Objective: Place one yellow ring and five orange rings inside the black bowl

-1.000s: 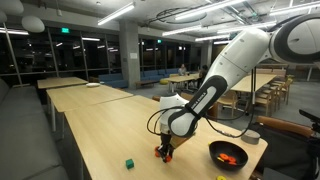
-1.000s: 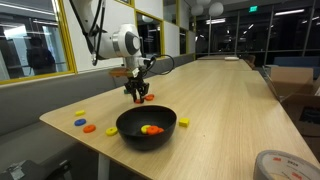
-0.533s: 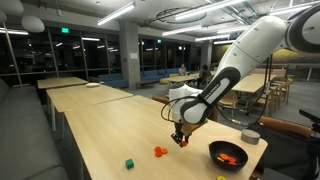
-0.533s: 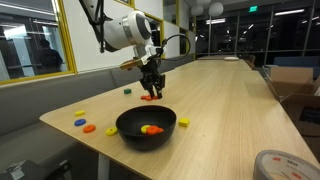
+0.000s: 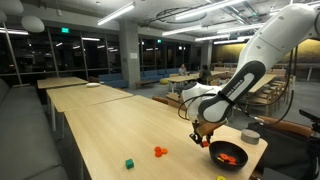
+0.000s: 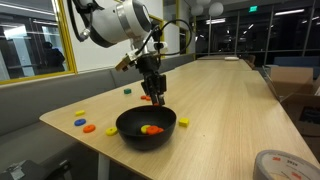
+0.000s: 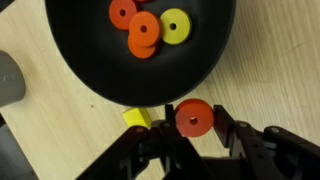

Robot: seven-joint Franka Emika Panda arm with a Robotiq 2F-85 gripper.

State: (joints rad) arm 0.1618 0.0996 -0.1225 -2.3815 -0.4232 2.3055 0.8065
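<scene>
The black bowl (image 6: 128, 122) sits near the front edge of the wooden table (image 6: 225, 110). Above the bowl's far rim hangs the gripper (image 6: 154, 97), pointing down, jaws drawn in on an orange ring (image 6: 148, 99). Inside the bowl lie orange rings (image 6: 147, 128) with a yellow ring (image 6: 157, 130) touching them. Just beside the bowl, picture-right, lies a small yellow piece (image 6: 184, 122). Picture-left of the bowl lie a yellow disc (image 6: 80, 113), an orange disc (image 6: 79, 122) and a blue disc (image 6: 89, 128). Well apart from the bowl, at the lower right corner, sits a tape roll (image 6: 285, 165)
</scene>
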